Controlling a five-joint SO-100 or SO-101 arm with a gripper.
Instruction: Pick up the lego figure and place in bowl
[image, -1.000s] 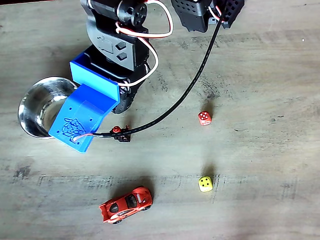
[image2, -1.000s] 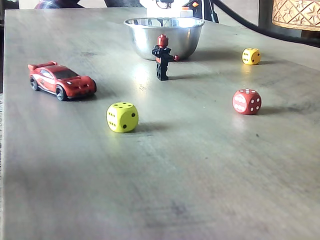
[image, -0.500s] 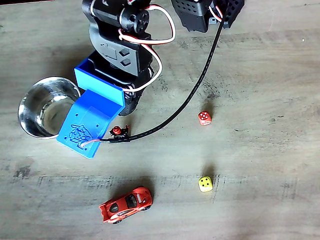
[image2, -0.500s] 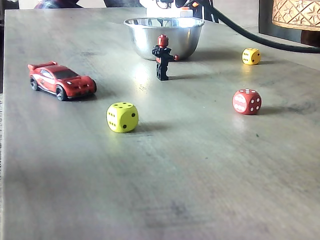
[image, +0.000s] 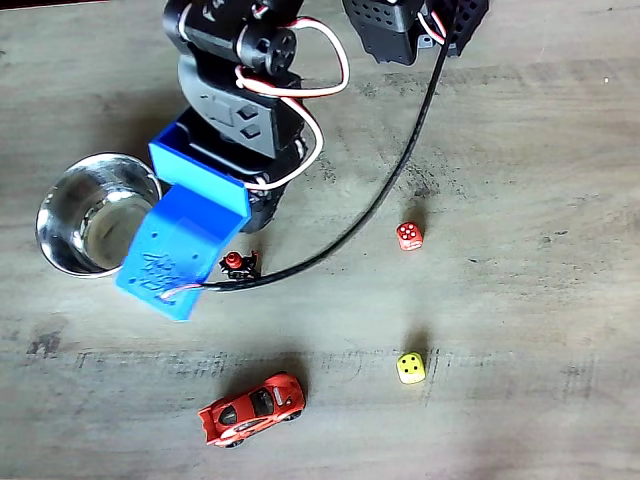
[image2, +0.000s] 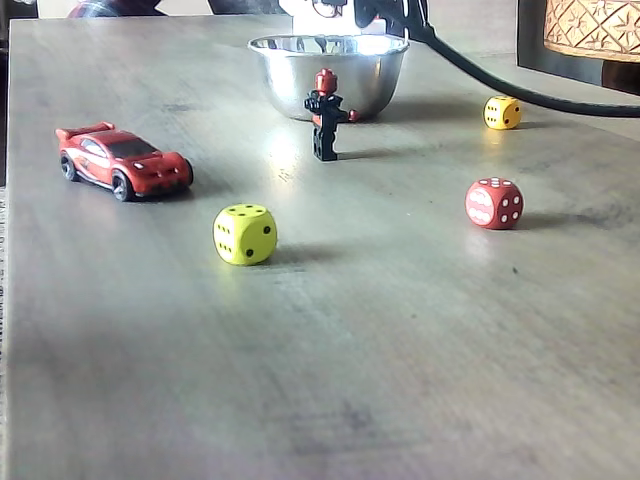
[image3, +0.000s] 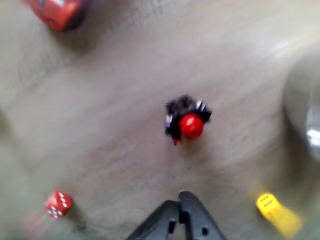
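Your jaws (image3: 179, 206) are closed on nothing in the wrist view, tips together just short of the lego figure (image3: 186, 122), which stands upright on the table (image2: 400, 330) just in front of the bowl (image2: 327, 72).

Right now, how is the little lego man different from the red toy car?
The lego man is mostly black with a red head; the toy car is red nearly all over. The lego man stands upright by the bowl; the car sits low, farther away. The lego man is smaller. Both rest on the table.
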